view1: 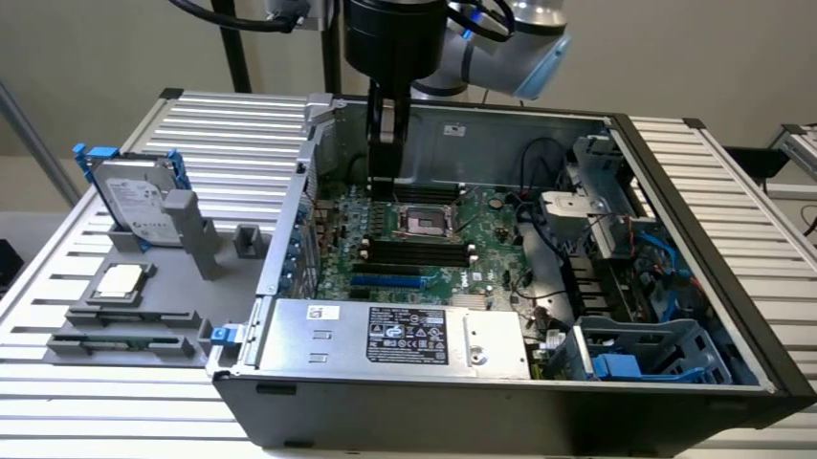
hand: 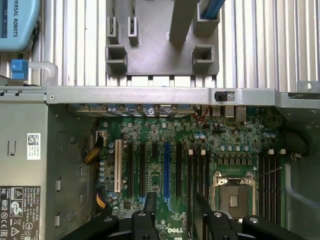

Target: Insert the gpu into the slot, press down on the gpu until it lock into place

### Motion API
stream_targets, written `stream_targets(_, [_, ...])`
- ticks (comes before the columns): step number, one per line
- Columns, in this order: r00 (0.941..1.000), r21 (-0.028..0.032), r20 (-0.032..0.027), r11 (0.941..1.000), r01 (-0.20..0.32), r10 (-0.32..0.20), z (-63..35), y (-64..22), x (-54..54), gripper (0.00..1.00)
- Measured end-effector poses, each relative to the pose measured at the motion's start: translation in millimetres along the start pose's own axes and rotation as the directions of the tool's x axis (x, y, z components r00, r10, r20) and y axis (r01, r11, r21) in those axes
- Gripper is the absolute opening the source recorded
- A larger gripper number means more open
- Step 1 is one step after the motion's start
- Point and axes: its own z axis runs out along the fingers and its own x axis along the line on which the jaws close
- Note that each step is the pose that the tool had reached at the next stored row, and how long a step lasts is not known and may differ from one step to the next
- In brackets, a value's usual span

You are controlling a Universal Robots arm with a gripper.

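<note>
The ribbed metal table carried the open computer case, and I place everything else against that case. My arm hung from above into the case's open top. Inside the case, along the wall nearest the exterior camera, sat the silver power supply. The green motherboard covered the case floor behind it. Outside the case, on the exterior view's left, stood a grey fixture, and a hard drive on blue rails was propped upright in it. The slot, a bright-blue strip, lay bare on the floor of the case, among black slots running parallel to it. My gripper hung inside the case above the board, clear of the slot. Its jaws were part open and held nothing, and the board showed between the fingers.
</note>
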Motion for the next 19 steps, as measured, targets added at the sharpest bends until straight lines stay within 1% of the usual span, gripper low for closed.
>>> stream_targets(1, [0.9996, -0.0008, 0.0005, 0.9996, -0.027, 0.027, -1.1, -1.0, 0.1, 0.42])
stream_targets(2, [0.998, -0.0019, 0.0013, 0.998, -0.063, 0.063, -2.5, -2.3, 0.3, 0.42])
stream_targets(3, [0.9943, -0.0033, 0.0022, 0.9943, -0.107, 0.107, -4.2, -3.8, 0.6, 0.42])
stream_targets(4, [0.9869, -0.0052, 0.0031, 0.9869, -0.161, 0.161, -6.4, -5.8, 0.9, 0.42])
stream_targets(5, [0.9755, -0.0073, 0.0038, 0.9755, -0.22, 0.22, -8.8, -7.9, 1.2, 0.42])
stream_targets(6, [0.9589, -0.0096, 0.0046, 0.9589, -0.284, 0.284, -11.5, -10.2, 1.5, 0.42])
stream_targets(7, [0.936, -0.0122, 0.0053, 0.936, -0.352, 0.352, -14.3, -12.8, 1.9, 0.42])
stream_targets(8, [0.9108, -0.0146, 0.0058, 0.9108, -0.413, 0.413, -17.0, -15.1, 2.3, 0.42])
stream_targets(9, [0.8816, -0.017, 0.006, 0.8815, -0.472, 0.472, -19.6, -17.5, 2.6, 0.42])
stream_targets(10, [0.8485, -0.0195, 0.0061, 0.8485, -0.529, 0.529, -22.3, -19.8, 3.0, 0.42])
stream_targets(11, [0.8118, -0.022, 0.0063, 0.8117, -0.584, 0.584, -24.9, -22.2, 3.3, 0.42])
stream_targets(12, [0.7703, -0.0245, 0.0061, 0.7702, -0.637, 0.638, -27.6, -24.6, 3.7, 0.42])
stream_targets(13, [0.7265, -0.027, 0.0056, 0.7263, -0.687, 0.687, -30.2, -26.9, 4.1, 0.42])
stream_targets(14, [0.6797, -0.0294, 0.0052, 0.6796, -0.733, 0.733, -32.9, -29.3, 4.4, 0.42])
stream_targets(15, [0.6284, -0.0318, 0.0044, 0.6282, -0.777, 0.778, -35.7, -31.7, 4.7, 0.42])
stream_targets(16, [0.5757, -0.0341, 0.0035, 0.5754, -0.817, 0.818, -38.3, -34.0, 5.1, 0.42])
stream_targets(18, [0.4614, -0.0385, 0.0014, 0.4611, -0.887, 0.887, -43.7, -38.8, 5.8, 0.42])
stream_targets(19, [0.4019, -0.0405, 0.0, 0.4015, -0.915, 0.916, -46.4, -41.2, 6.1, 0.42])
